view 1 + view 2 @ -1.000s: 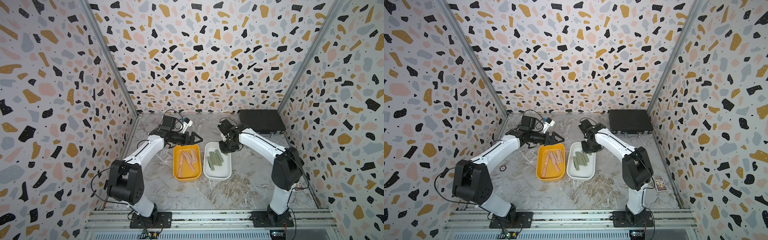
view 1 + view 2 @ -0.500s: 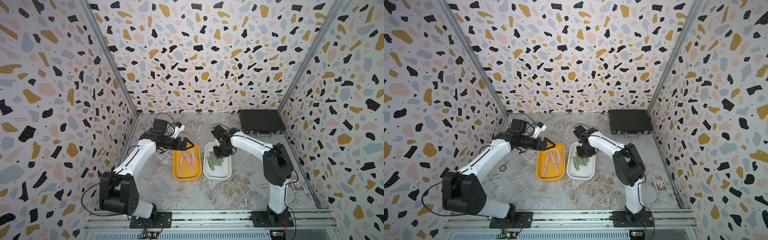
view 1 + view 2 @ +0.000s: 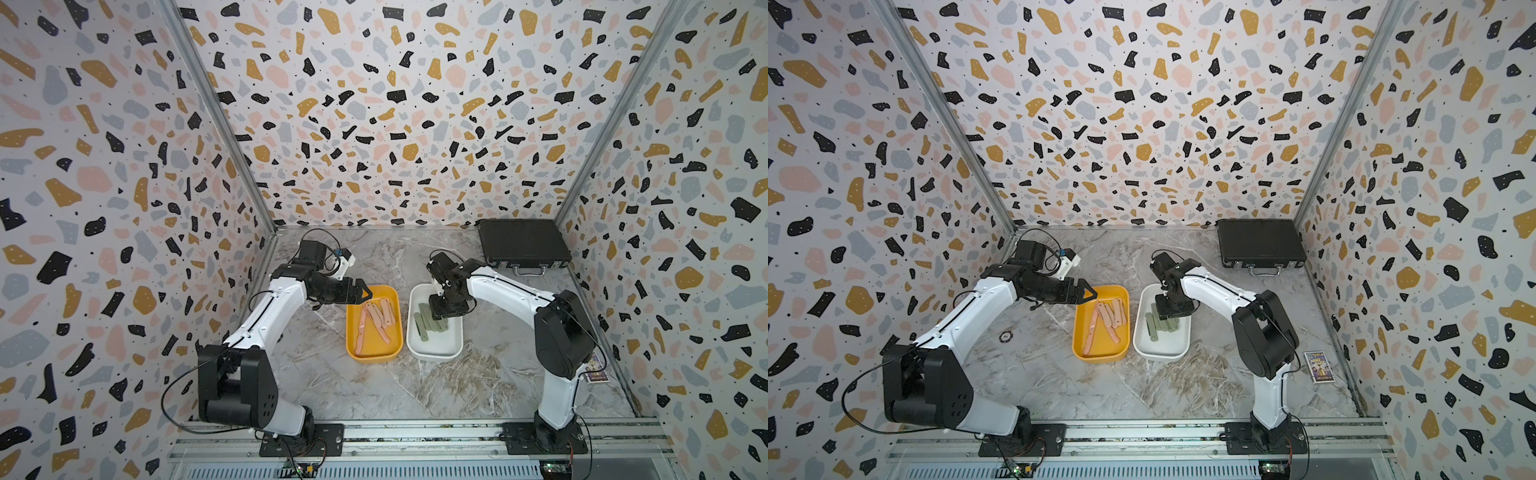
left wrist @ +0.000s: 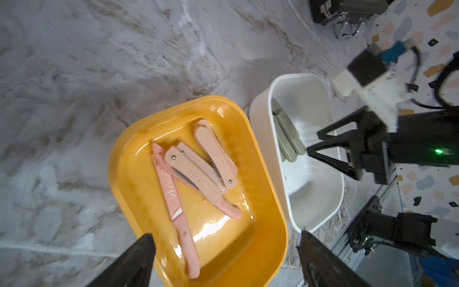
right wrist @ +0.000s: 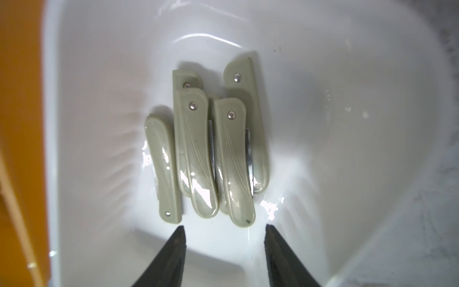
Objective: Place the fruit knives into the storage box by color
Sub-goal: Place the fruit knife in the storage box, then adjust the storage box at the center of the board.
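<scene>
Several pink fruit knives (image 3: 376, 318) (image 3: 1108, 318) (image 4: 198, 161) lie crossed in the yellow storage box (image 3: 374, 355) (image 3: 1100, 357) (image 4: 114, 161). Several green fruit knives (image 3: 428, 322) (image 3: 1160, 324) (image 5: 198, 149) lie side by side in the white storage box (image 3: 434, 353) (image 3: 1160, 353) (image 5: 347, 124). My left gripper (image 3: 365, 293) (image 3: 1088, 295) (image 4: 225, 233) hovers open and empty over the yellow box's far left corner. My right gripper (image 3: 446, 309) (image 3: 1173, 309) (image 5: 225, 226) hangs open and empty over the far part of the white box, just above the green knives.
The two boxes stand side by side, almost touching, mid-table. A black case (image 3: 521, 245) lies flat in the back right corner. A small printed card (image 3: 1318, 365) lies by the right wall, and a small dark round spot (image 3: 1005, 336) left of the yellow box. Patterned walls enclose three sides.
The right gripper has moved from the white box's far end to over its inside, and its jaws have opened. The left gripper has drawn back leftward, still open.
</scene>
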`<state>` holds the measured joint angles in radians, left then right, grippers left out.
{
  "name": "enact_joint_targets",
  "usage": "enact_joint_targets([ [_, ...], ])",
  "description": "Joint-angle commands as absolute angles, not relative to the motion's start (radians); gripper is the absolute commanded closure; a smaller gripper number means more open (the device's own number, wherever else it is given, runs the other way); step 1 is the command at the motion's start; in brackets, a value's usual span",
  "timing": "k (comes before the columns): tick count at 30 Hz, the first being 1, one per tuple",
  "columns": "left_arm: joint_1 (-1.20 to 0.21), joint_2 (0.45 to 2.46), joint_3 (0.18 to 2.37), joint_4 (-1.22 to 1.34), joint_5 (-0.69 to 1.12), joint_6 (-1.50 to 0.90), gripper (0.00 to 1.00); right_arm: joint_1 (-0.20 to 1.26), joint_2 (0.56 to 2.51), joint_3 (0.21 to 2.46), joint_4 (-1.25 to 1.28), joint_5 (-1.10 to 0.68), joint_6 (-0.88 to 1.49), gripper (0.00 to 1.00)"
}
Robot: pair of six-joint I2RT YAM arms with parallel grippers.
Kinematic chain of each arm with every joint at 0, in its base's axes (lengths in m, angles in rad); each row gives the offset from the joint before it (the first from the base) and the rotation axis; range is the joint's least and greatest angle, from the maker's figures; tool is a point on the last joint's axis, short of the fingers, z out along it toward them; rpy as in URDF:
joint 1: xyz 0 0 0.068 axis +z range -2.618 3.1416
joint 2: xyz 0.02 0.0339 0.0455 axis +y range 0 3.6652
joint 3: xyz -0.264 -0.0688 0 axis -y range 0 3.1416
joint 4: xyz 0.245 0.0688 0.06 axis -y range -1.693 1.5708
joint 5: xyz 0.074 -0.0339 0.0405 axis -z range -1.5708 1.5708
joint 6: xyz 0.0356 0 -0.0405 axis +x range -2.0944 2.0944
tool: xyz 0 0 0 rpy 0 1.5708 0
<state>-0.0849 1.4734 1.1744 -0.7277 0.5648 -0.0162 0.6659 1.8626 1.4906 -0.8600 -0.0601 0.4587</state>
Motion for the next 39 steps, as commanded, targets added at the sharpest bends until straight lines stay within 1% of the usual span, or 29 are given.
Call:
enact_joint_targets([
  [1, -0.049, 1.492, 1.198, -0.733, 0.479, -0.008, 0.13, 0.663, 1.747, 1.544, -0.899, -0.015, 0.436, 0.45],
  [10, -0.025, 1.557, 1.183, -0.728, 0.374, -0.008, 0.19, 0.594, 1.636, 1.457, -0.922, 0.011, 0.415, 0.44],
  [15, -0.023, 1.611, 1.182, -0.71, 0.395, -0.009, 0.26, 0.574, 1.611, 1.37, -0.891, -0.005, 0.421, 0.44],
  [17, -0.024, 1.631, 1.181, -0.696, 0.407, -0.01, 0.3, 0.572, 1.616, 1.337, -0.871, -0.014, 0.424, 0.44],
  [22, -0.025, 1.667, 1.185, -0.674, 0.41, -0.014, 0.33, 0.571, 1.648, 1.291, -0.834, -0.038, 0.435, 0.44],
  [29, -0.027, 1.733, 1.197, -0.669, 0.43, -0.016, 0.41, 0.566, 1.703, 1.29, -0.802, -0.051, 0.437, 0.44],
  [33, -0.037, 1.764, 1.211, -0.67, 0.439, -0.015, 0.47, 0.559, 1.739, 1.294, -0.791, -0.051, 0.434, 0.44],
  [36, -0.046, 1.785, 1.224, -0.676, 0.452, -0.018, 0.51, 0.544, 1.76, 1.297, -0.785, -0.052, 0.427, 0.46],
  [39, -0.059, 1.801, 1.242, -0.681, 0.465, -0.026, 0.52, 0.529, 1.785, 1.312, -0.786, -0.057, 0.416, 0.54],
])
